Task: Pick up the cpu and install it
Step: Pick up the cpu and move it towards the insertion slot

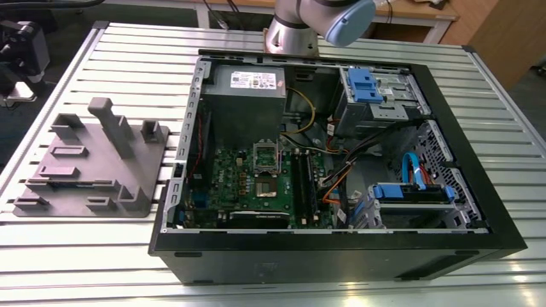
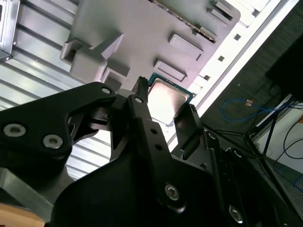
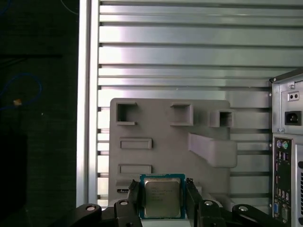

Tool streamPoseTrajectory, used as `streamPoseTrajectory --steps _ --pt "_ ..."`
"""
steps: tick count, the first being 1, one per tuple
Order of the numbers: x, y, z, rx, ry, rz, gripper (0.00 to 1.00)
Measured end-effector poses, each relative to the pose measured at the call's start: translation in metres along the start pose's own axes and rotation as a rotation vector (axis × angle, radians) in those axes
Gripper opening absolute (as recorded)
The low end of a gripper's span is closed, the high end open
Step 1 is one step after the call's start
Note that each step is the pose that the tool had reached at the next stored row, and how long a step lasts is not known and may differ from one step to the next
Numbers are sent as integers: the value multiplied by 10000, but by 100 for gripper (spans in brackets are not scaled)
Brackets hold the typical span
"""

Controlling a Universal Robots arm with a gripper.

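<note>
The small, flat, square cpu (image 3: pixel 162 197), pale silver-grey metal on top with a thin green rim, sits squarely between the two black fingers (image 3: pixel 135 193) of the pincer (image 3: pixel 162 185); it lies neither ahead of nor beside the pincer but inside it, its broad face turned up toward the first wrist view's camera. It is near enough square to have no real long axis; the fingers meet two opposite edges and leave the other two edges free. The jaws are closed only to the chip's width, and each tip appears to touch a green edge, so the pincer reads as clenched on the cpu and carrying it.

Behind the chip lies the big grey moulded plastic tray (image 3: pixel 161 123) with its recesses and upright posts; the cpu looks large against it, which suggests the chip hangs well clear of the tray rather than resting in a pocket. The tray rests on the ribbed aluminium desk (image 1: pixel 128 51).

In the exterior view the tray lies to the exterior view's left of the open black computer case (image 1: pixel 341 259), well apart from the green circuit board (image 1: pixel 243 167) inside it; there the shiny hinged metal socket frame (image 1: pixel 267 155) appears to stand open. The grey robot arm (image 1: pixel 311 25) rises beyond the case's far wall.
</note>
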State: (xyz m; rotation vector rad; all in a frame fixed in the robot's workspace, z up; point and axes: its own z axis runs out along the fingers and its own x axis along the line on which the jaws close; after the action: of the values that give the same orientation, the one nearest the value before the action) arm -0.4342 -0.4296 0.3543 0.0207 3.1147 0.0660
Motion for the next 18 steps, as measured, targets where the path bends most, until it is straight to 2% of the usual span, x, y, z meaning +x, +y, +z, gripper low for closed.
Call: streamPoseTrajectory --steps 7,18 --pt "-184 2 6 -1 -1 -1 47" --pt "-522 7 16 0 -1 -1 47"
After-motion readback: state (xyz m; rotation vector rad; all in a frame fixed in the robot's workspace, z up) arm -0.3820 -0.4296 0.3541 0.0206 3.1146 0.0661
